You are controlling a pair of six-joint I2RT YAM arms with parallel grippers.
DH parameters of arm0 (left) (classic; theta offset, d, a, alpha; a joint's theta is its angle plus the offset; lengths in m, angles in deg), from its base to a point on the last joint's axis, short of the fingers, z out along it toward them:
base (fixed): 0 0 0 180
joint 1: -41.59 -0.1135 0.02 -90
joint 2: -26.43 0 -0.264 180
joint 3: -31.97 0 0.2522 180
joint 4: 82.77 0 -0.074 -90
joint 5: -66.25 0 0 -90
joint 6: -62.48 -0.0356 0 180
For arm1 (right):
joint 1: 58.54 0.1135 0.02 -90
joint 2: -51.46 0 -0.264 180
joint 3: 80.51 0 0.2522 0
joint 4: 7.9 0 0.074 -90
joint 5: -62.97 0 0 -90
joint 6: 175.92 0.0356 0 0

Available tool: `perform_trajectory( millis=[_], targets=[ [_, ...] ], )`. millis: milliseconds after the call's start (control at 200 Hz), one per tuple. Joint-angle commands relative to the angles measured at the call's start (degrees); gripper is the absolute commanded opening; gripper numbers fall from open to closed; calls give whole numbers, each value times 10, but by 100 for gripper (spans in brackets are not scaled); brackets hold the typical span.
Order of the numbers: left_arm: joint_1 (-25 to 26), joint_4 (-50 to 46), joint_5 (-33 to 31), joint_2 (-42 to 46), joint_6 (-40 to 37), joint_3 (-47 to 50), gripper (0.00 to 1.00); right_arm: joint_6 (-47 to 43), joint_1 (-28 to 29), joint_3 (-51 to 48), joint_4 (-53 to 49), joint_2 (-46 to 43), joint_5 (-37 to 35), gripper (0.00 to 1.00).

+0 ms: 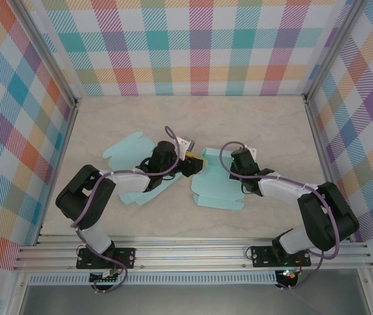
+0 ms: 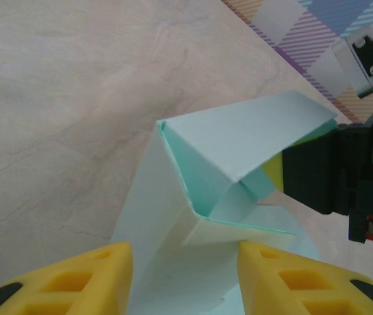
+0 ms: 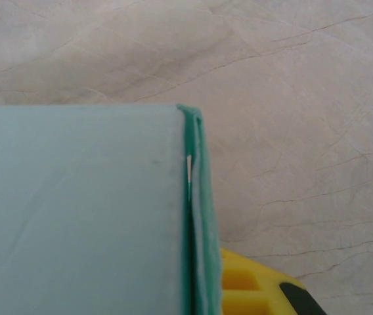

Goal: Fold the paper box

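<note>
The paper box (image 1: pixel 220 191) is a mint-green sheet lying mid-table, partly folded, with its far edge lifted. In the left wrist view a raised wall and flap of the paper box (image 2: pixel 239 141) stand up in front of my left gripper (image 2: pixel 184 256). Its yellow fingers (image 2: pixel 101 275) are apart on either side of the folded paper, and the right one touches the flap's edge. From above, my left gripper (image 1: pixel 192 162) and right gripper (image 1: pixel 214 159) are apart, at the left and right sides of the paper box. My right gripper (image 3: pixel 196 295) is shut on a doubled edge of the paper box (image 3: pixel 75 210), one yellow finger (image 3: pixel 249 289) showing beside it.
A second mint paper sheet (image 1: pixel 129 149) lies flat at the left, partly under my left arm. The right gripper's black body (image 2: pixel 334 170) sits close beyond the flap. Plaid walls (image 1: pixel 193 46) enclose the marble tabletop (image 1: pixel 272 125); a metal rail (image 1: pixel 193 252) runs along the near edge.
</note>
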Motion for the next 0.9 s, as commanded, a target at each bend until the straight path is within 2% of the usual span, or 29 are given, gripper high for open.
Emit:
perform_trajectory(
  millis=[0, 70, 375, 515, 610, 700, 730, 895],
  targets=[
    [8, -8, 34, -14, -61, -13, 43, -7, 3, 14, 23, 4, 4, 0],
    [10, -34, 35, -18, -81, -22, 39, -8, 3, 14, 22, 2, 4, 0],
    [16, -42, -11, -49, -87, -45, 38, -18, 4, 8, 29, -3, 31, 0],
    [30, -27, -86, -60, -100, -53, 37, -18, 13, 6, 30, -6, 33, 0],
    [42, -12, -133, -60, -111, -50, 29, -19, 20, 5, 27, -6, 29, 0],
    [51, 4, -173, -56, -117, -43, 25, -19, 27, 5, 24, -5, 17, 0],
    [55, 7, -185, -55, -119, -42, 21, -18, 30, 5, 22, -5, 12, 0],
    [78, 37, -266, -56, -132, -28, 17, -4, 50, 9, 10, 0, -17, 0]
  ],
)
